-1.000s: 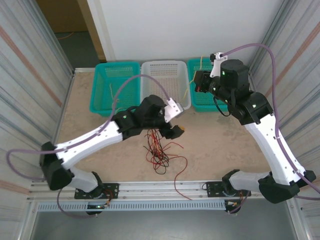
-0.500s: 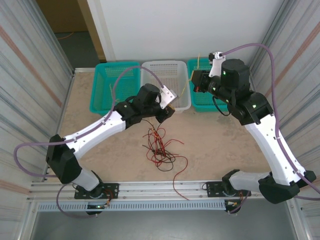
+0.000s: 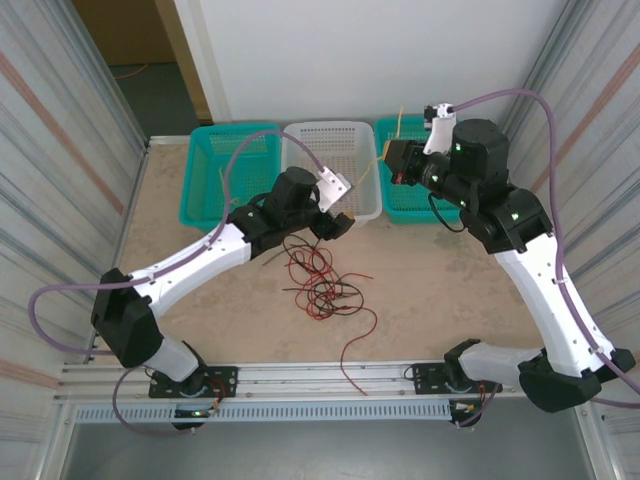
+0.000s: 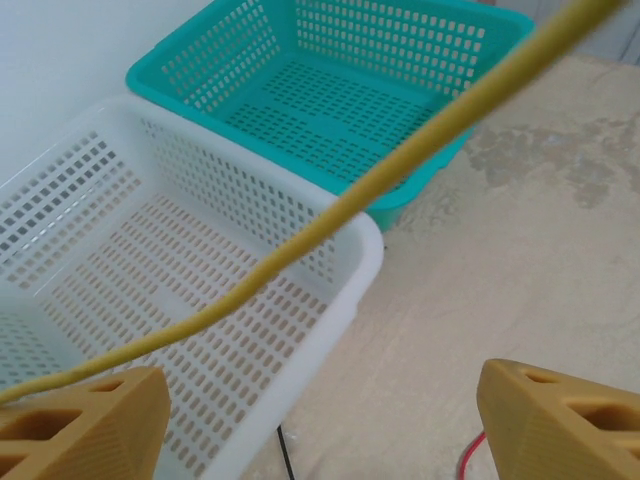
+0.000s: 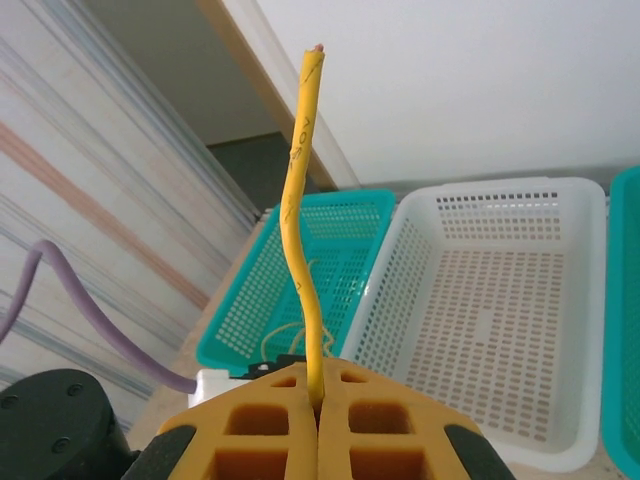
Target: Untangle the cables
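Observation:
A tangle of red and black cables lies on the table, with one red strand trailing toward the near edge. My left gripper hangs open just beyond the tangle, at the white basket's front rim. In the left wrist view its fingers stand wide apart, and a yellow cable crosses slantwise above them, ungripped. My right gripper is raised by the right teal basket and is shut on that yellow cable, whose free end sticks up past the fingertips.
Three baskets line the far edge: a teal one on the left holding some yellow strands, a white one in the middle, and a teal one on the right. Corrugated walls close both sides. Lavender hoses arc over both arms.
My left gripper moved away from the tangle toward the white basket, staying open. The red and black tangle shifted and spread out. The right gripper stayed shut on the yellow cable.

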